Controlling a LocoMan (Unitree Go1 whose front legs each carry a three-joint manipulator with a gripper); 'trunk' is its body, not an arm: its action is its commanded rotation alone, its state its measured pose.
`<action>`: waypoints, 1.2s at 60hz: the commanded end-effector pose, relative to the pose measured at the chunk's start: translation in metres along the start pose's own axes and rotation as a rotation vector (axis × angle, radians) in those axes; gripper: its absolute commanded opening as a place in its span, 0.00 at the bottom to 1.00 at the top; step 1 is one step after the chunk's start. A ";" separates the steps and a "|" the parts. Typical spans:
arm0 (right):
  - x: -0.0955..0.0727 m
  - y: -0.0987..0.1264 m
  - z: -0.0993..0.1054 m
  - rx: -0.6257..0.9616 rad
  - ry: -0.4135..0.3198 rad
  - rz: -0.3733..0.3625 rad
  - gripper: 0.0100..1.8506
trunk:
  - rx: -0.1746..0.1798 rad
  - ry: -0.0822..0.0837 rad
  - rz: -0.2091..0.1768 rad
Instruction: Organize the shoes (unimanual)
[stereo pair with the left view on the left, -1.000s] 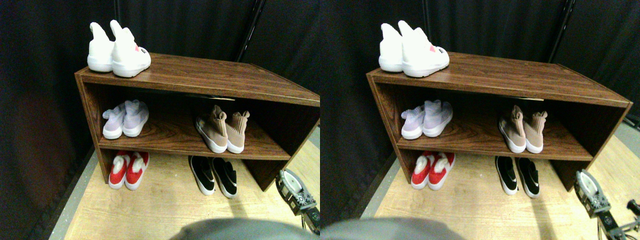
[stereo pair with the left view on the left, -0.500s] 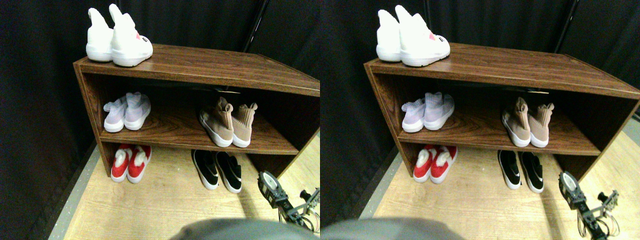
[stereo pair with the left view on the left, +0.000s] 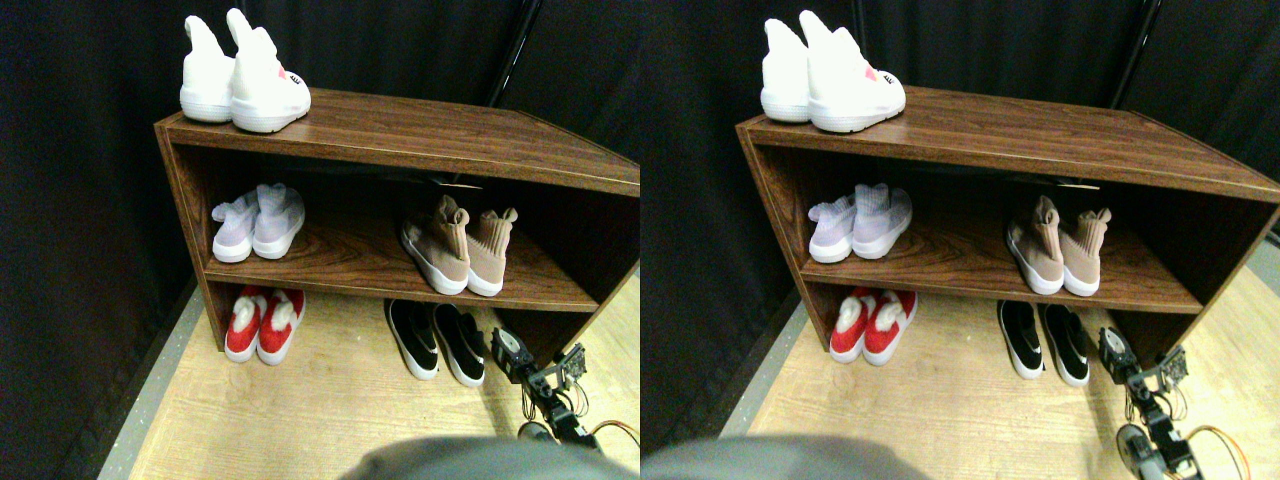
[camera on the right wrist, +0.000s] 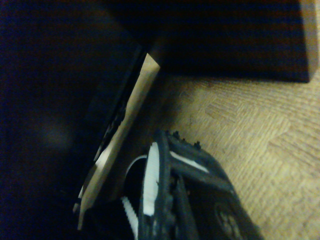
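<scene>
Floor: pale wood, dark shelf (stereo pair with the left view on the left: 400, 130).
Done: tan pair (stereo pair with the left view on the left: 460, 250) side by side.
Left: seemingly the black pair.
Gripper (stereo pair with the left view on the left: 540, 372): jaw state unclear.

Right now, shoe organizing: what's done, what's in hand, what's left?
Looks done: the tan pair stands side by side on the middle shelf. In hand: nothing visibly held; the right gripper sits low on the floor beside the black slip-ons. Left: probably those slip-ons, slightly splayed under the shelf.

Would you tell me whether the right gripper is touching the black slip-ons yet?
Apart. The stereo pair view shows bare floor between the right gripper and the nearer black slip-on.
</scene>
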 end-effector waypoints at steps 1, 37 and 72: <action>0.008 0.000 0.001 -0.004 -0.038 0.001 0.03 | -0.024 0.023 0.017; 0.013 0.001 -0.032 0.064 0.055 -0.079 0.03 | -0.047 0.018 0.043; 0.021 -0.005 -0.054 0.064 0.122 -0.103 0.03 | -0.067 0.023 0.061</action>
